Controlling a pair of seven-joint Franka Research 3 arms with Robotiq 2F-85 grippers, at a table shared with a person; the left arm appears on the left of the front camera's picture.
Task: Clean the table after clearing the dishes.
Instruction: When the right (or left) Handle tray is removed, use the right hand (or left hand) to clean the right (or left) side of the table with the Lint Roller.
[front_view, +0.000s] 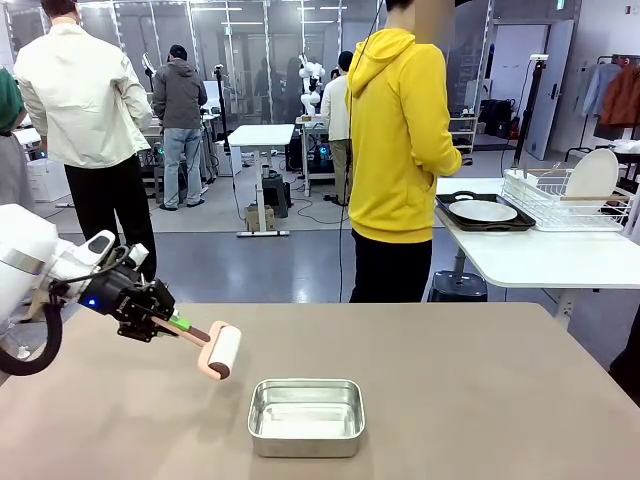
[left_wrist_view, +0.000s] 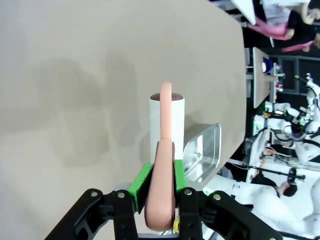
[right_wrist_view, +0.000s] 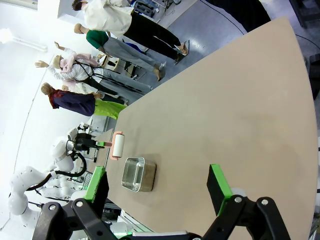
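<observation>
My left gripper (left_wrist_view: 159, 185) is clamped tight on the pink handle of the lint roller (left_wrist_view: 166, 125), the green pads pinching it from both sides, with the white roll sticking out straight ahead of the fingers. The roll is not touching the table (front_view: 450, 400) but held well above it. The first worry is the steel tin (front_view: 306, 416) sitting near the roll's far end, off to the side away from my arm: a sweep in that direction would probably knock it or shove it along. The second is the narrow handle, which I judge could twist between the pads if I press down hard, leaving one end of the roll on the surface. My right gripper (right_wrist_view: 158, 184) stands wide open with nothing between its fingers, well apart from the roller. The greyish-brown top is matte and the dishes are off it. Well beyond the roller, past the far edge, a person in a yellow hoodie (front_view: 400, 150) stands beside a white table (front_view: 540, 255) carrying a plate on a dark tray (front_view: 484, 212) and a wire rack (front_view: 565, 200).
</observation>
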